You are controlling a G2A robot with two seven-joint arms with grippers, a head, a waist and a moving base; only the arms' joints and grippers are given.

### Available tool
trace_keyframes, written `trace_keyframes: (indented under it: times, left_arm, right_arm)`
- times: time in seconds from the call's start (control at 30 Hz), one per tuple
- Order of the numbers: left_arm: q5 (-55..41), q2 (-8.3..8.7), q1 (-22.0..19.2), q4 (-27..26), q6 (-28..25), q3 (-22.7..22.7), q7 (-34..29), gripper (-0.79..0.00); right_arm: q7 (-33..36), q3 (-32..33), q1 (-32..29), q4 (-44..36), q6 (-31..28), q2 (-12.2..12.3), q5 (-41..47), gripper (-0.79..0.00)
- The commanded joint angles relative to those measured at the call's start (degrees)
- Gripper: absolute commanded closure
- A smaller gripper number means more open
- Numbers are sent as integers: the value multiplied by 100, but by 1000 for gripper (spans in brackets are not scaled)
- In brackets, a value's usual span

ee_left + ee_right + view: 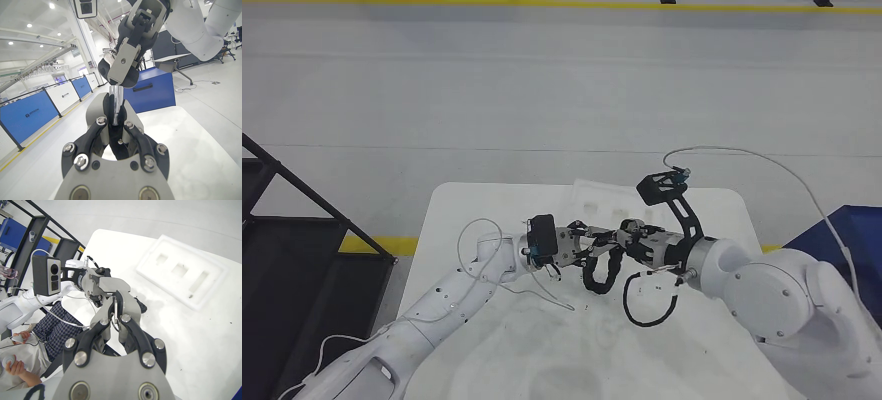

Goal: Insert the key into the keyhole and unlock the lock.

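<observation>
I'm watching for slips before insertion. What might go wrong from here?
1. The lock is a smooth cylinder pinched in the left gripper; a push from the key might tilt or slide it.
2. The right gripper crowds the lock's end, so where the key meets it is hidden; misalignment may go unnoticed.
3. Both hang above the table; a slip drops them.

A logo and short word mark the barrier panels [28, 123] — blue and white.
</observation>
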Motion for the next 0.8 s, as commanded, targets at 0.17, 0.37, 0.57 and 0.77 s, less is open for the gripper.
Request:
trace_keyframes:
  times: [0.17,0.37,0.57,0.77]
  left_arm:
    - [-90,-27,8,41,-271,-36,-108,0]
    - [-536,-54,-11,130,-933,-86,-288,0]
    - [-1017,-31,-92,195,-1842,-225,-721,0]
    - [-1803,96,-228,57,-2242,-27,-1784,0]
  right_arm:
    - [-25,-17,79,40,27,-25,17,-785]
    - [13,74,180,31,-366,-17,-18,-785]
    - [367,246,286,38,-1632,55,-188,-785]
    - [1001,473,201,78,-2758,145,151,-785]
